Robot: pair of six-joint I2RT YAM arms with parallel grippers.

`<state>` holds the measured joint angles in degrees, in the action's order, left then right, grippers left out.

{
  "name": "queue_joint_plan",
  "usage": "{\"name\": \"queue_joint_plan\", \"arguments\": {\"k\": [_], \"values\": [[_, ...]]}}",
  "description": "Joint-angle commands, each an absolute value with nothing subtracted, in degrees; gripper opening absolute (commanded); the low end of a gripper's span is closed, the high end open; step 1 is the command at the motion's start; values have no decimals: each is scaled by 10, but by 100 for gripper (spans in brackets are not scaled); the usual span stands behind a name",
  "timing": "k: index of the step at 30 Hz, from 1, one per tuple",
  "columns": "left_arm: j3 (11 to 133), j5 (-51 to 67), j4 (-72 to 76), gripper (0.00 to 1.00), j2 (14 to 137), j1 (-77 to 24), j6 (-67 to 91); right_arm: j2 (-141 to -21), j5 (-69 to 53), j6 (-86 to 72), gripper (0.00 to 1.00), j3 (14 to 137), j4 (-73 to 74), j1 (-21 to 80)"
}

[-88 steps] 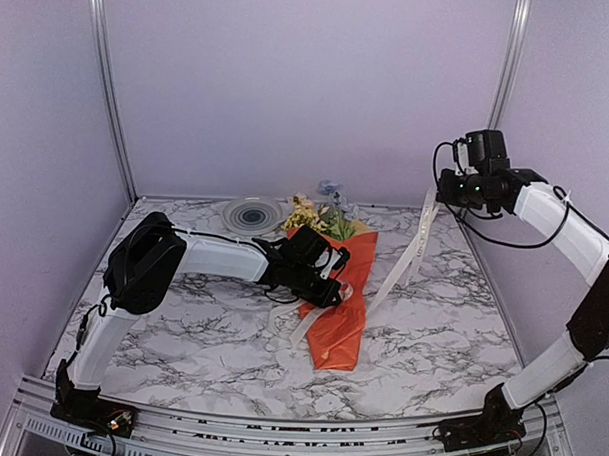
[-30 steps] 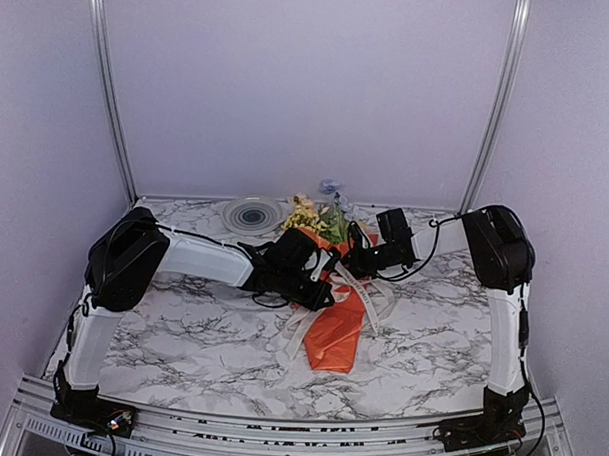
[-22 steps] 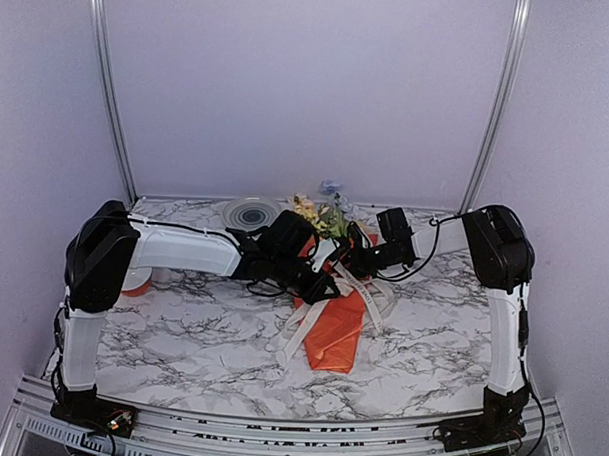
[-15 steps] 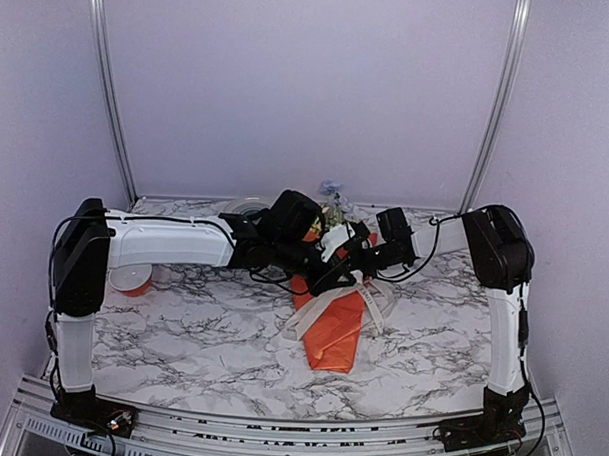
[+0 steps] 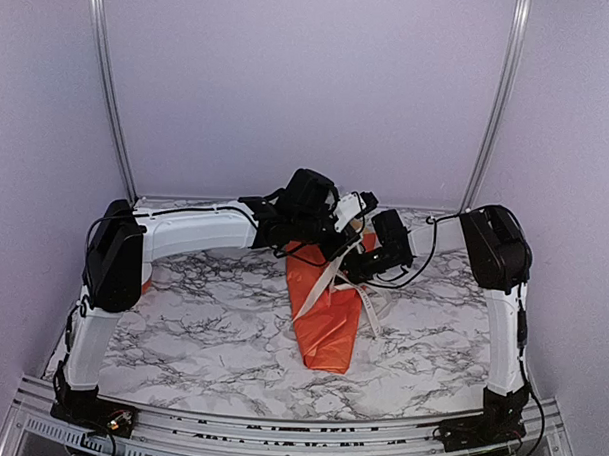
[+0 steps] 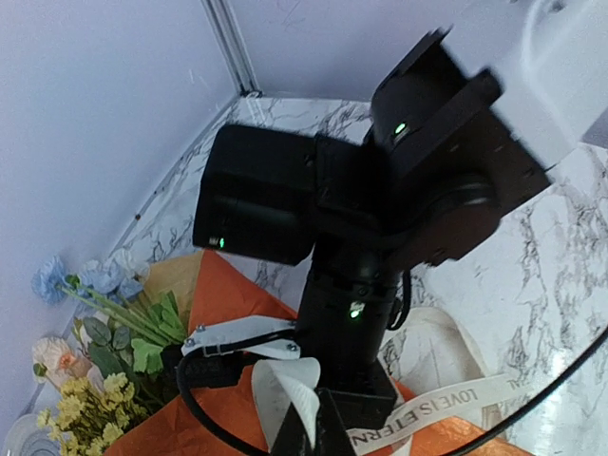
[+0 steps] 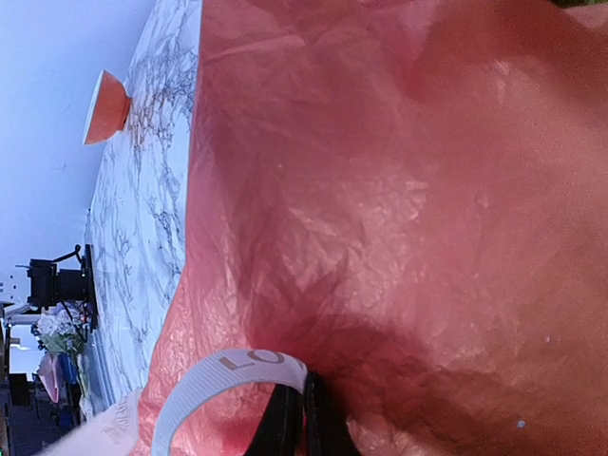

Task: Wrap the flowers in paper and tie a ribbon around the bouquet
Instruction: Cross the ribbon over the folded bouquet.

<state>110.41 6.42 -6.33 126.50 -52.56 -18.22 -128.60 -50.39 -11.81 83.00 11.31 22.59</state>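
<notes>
**Left pincer (image 6: 318, 432) up with the ribbon (image 6: 432, 410), right pincer (image 7: 304, 394) low on the bouquet (image 5: 326, 319)**

I read my left pincer as fully closed with the cream ribbon nipped in it. The printed lettering runs off to the right of its tips. From above, that arm reaches across the back of the desk (image 5: 201, 324), raised over the bouquet, and a ribbon strand slants down from it onto the paper (image 7: 399, 209). On the right pincer, the jaws are almost together with the end of a ribbon loop caught at the tips, close against the crinkled orange sheet. The bouquet lies mid-desk, narrow end toward the arm bases, flowers (image 6: 104, 399) at the wide far end. An orange bowl (image 7: 104, 106) sits well apart at the left.
</notes>
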Motion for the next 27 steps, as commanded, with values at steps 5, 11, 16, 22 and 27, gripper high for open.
{"name": "queue_joint_plan", "arguments": {"k": [5,11,16,22,27], "values": [[1113,55,-49,0,1332,-460,-88,-1273,-492,-113,10,823,128,230],[1056,14,-21,0,1314,-447,-47,-1256,-481,-126,17,807,115,228],[1025,16,-25,0,1305,-427,1,-1247,-474,-131,20,807,116,227],[927,80,48,1,1234,-426,12,-1242,-472,-143,22,807,112,225],[885,122,68,2,1213,-427,30,-1240,-464,-149,23,804,110,225]]}}
